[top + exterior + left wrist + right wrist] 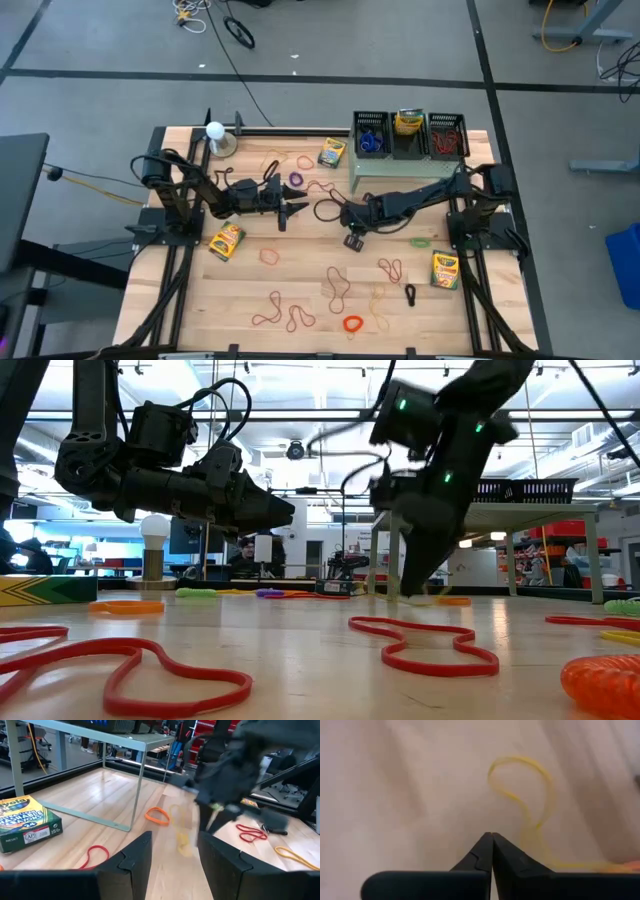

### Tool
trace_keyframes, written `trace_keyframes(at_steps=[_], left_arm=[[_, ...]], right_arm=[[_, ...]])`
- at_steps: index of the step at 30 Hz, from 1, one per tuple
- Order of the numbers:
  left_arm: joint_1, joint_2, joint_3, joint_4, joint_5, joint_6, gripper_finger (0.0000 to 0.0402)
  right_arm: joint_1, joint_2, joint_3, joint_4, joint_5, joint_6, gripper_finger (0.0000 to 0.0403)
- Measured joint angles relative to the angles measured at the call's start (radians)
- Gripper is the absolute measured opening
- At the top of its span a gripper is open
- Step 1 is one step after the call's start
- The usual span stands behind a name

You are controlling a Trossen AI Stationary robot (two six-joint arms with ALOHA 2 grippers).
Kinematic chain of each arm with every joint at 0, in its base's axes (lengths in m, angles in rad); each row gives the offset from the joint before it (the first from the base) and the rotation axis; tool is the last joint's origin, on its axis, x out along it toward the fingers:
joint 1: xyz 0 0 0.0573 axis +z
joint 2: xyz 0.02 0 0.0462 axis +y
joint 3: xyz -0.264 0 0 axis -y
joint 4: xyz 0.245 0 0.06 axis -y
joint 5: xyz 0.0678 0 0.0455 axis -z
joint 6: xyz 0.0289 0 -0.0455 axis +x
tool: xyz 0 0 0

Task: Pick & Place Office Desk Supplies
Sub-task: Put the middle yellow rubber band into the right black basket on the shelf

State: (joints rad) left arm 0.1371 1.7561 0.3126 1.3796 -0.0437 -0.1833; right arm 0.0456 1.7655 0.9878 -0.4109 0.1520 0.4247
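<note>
Yellow rubber band (522, 795) lies beside the right claw (492, 836) (tips together, gripping nothing); left claw (172, 847) gapes.

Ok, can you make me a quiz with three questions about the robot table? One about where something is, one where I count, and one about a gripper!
1. Where is the white ball?
A. On the table, near the left arm
B. On the floor
C. On a chair

2. How many black baskets sit on the green stand?
A. One
B. Three
C. Five

3. How are the right gripper fingers?
A. Wide open
B. Shut together
C. Clamped on a crayon box

Answers: 1 A, since the high view shows it at the table corner beside that arm. 2 B, since three stand in a row. 3 B, since the right wrist view shows the tips touching.
</note>
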Motion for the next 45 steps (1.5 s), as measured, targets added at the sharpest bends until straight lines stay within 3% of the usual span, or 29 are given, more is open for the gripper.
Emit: trace_keyframes(at_steps=[11,15,23,29,38,45], left_arm=[[0.0,0.0,0.0,-0.01,0.0,0.0,0.0166],[0.0,0.0,0.0,-0.009,0.0,0.0,0.0166],[-0.001,0.0,0.0,-0.009,0.0,-0.003,0.0166],[-0.001,0.0,0.0,-0.015,0.0,0.0,0.0166],[-0.001,0.0,0.0,-0.016,0.0,0.0,0.0165],[-0.001,0.0,0.0,-0.016,0.0,0.009,0.0166]], right_arm=[[0.117,-0.196,0.0,-0.128,0.136,0.122,0.0003],[0.11,-0.205,0.001,-0.128,0.133,0.128,0.0025],[0.004,-0.117,0.002,-0.124,0.004,-0.159,0.0107],[-0.06,-0.035,0.001,-0.126,-0.052,-0.413,0.0134],[-0.104,0.042,0.007,-0.125,-0.081,-0.508,0.0111],[-0.105,0.044,0.005,-0.116,-0.132,-0.484,0.0025]])
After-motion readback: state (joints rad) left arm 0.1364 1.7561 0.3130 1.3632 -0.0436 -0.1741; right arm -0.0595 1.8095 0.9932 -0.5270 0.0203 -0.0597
